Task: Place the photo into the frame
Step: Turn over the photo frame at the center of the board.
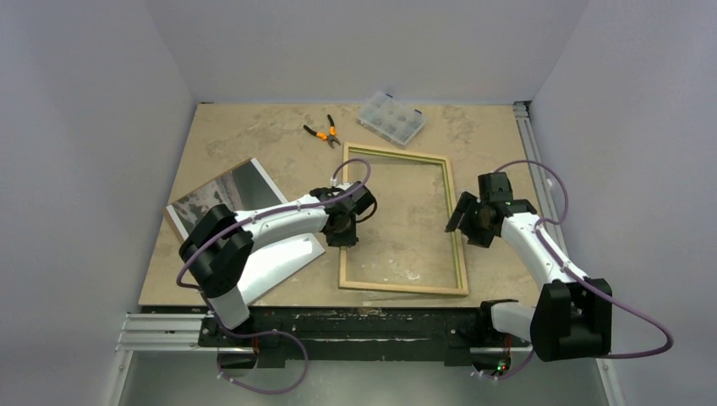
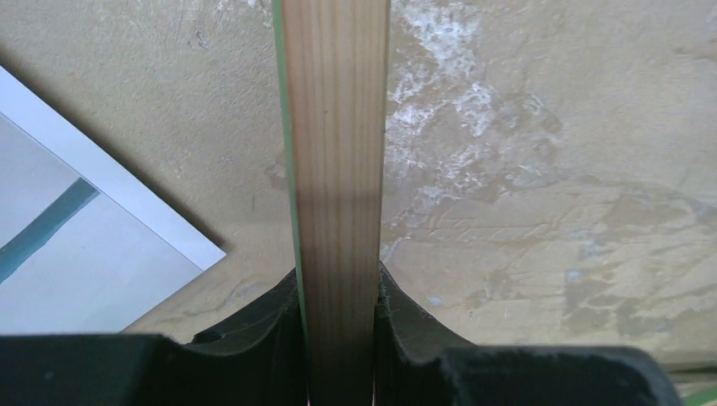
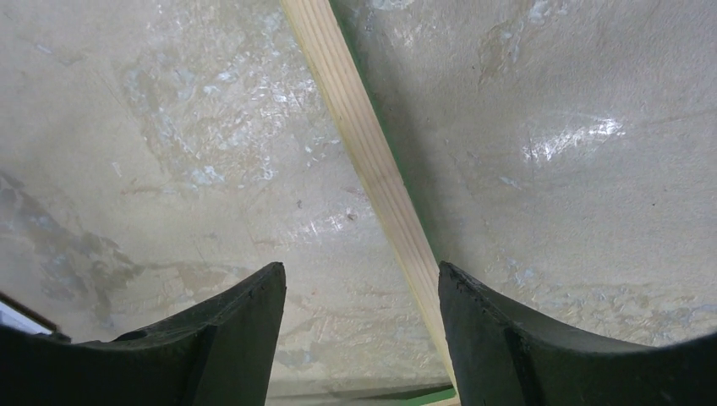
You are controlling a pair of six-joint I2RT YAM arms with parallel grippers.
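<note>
The photo [image 1: 221, 196] lies face up on the table [image 1: 473, 135], well to the left of the frame [image 1: 406, 288] and partly under my left arm [image 1: 279, 222]. The frame lies back up, pale wood on top, with a green edge just showing along its rails. Its opening shows only the table beneath; I cannot tell whether a pane is in it.

My left gripper [image 2: 338, 292] is closed narrowly on the frame's left rail, one finger on each side of the wood. My right gripper [image 3: 362, 296] hangs over the right rail with its jaws wide apart, gripping nothing.

By my judgement the task is at an early stage. The frame sits ready to be loaded, but the photo is not yet picked up. No backing sheet shows in any view. Left to do: fetch the photo, lay it face down in the opening, and close the back.
</note>
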